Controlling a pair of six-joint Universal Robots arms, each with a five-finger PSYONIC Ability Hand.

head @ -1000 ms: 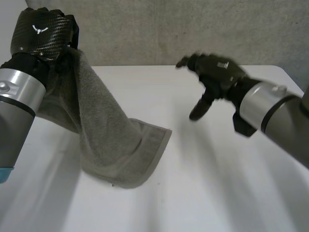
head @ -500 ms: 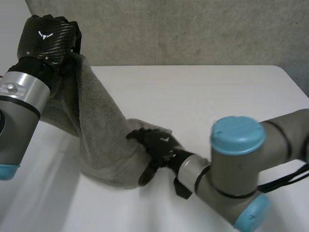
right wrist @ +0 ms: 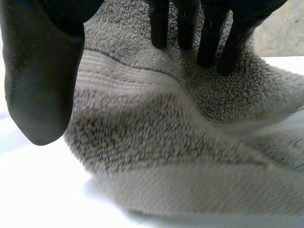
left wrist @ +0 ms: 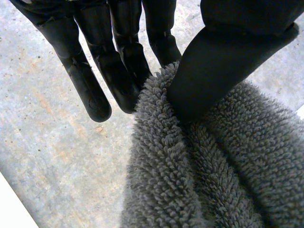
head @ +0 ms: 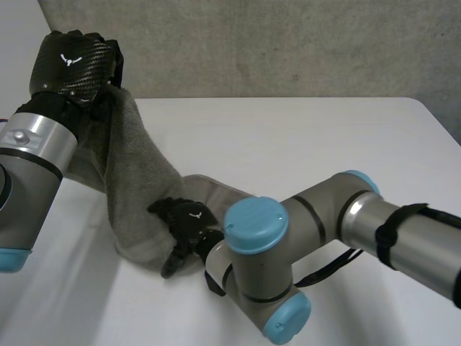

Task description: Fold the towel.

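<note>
A grey towel (head: 137,180) hangs from my left hand (head: 72,61), which is raised at the table's far left; its lower end lies crumpled on the white table (head: 324,144). In the left wrist view the thumb (left wrist: 228,61) pinches an edge of the towel (left wrist: 199,175) against the fingers. My right arm reaches across in front of me, and my right hand (head: 184,220) rests on the towel's lower end. In the right wrist view its straight fingers (right wrist: 209,33) press into the towel (right wrist: 166,142), while the thumb (right wrist: 42,71) hangs apart above the table.
A grey wall runs behind the table's far edge. My right arm's elbow (head: 256,223) sits low over the table's near middle. Bare table spreads to the right and the far side.
My right hand swept from the far right of the table across to the left and came down on the towel's lower end. The left hand has kept its hold, shifting slightly.
</note>
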